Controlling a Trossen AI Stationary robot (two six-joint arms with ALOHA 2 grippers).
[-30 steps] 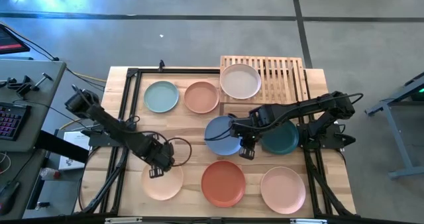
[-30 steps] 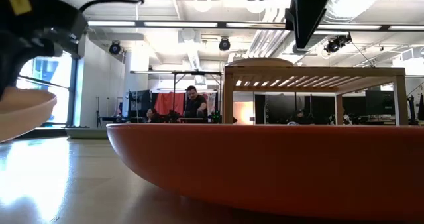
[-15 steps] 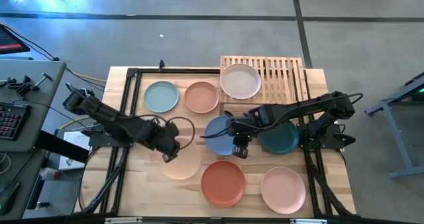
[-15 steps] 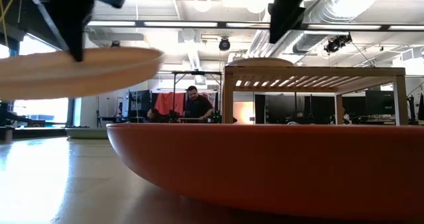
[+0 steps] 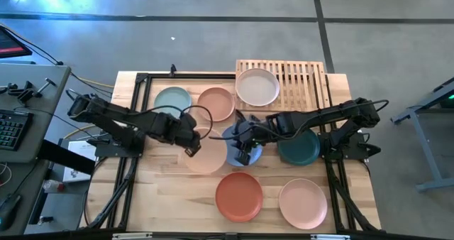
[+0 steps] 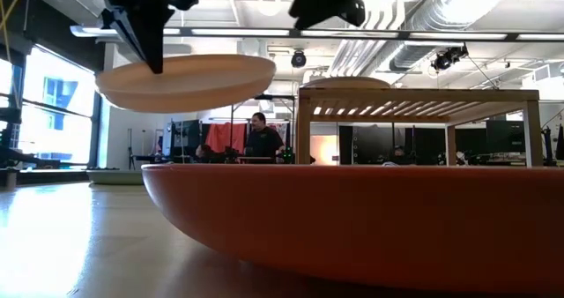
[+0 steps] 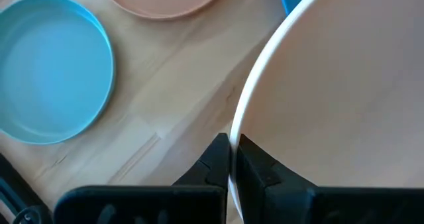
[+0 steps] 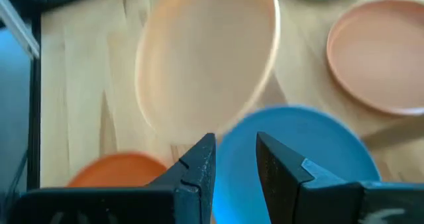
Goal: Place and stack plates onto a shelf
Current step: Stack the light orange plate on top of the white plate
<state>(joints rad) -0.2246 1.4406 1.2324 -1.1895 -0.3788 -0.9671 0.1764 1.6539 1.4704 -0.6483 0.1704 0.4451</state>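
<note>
My left gripper (image 5: 190, 146) is shut on the cream plate (image 5: 206, 155), which hangs in the air left of the table's middle. In the high view this plate overlaps the left edge of the blue plate (image 5: 241, 142), which lies on the table. My right gripper (image 5: 245, 153) hovers above the blue plate, its fingers (image 8: 199, 166) a little apart with nothing between them. The shelf (image 5: 305, 80) stands at the far right and carries a grey-beige plate (image 5: 257, 86) on its left half. My left gripper pinches the cream plate's rim (image 7: 233, 159) between its two fingers, one on the inner side and one on the outer. The fingers come steeply from above at the plate's left edge (image 6: 132, 76). The plate is lifted clear of the table and hangs nearly level.
On the table lie a teal plate (image 5: 172, 102) and a peach plate (image 5: 216, 104) at the far left. A dark green plate (image 5: 299, 148) lies right of the blue one. A terracotta plate (image 5: 239, 196) and a pink plate (image 5: 303, 203) lie near the front edge.
My left gripper has lifted the cream plate off the table's near left and carried it up, toward the far edge and the right, rolling its wrist. The plate now hangs beside the blue plate. My right gripper has swung toward the table's left above the blue plate.
</note>
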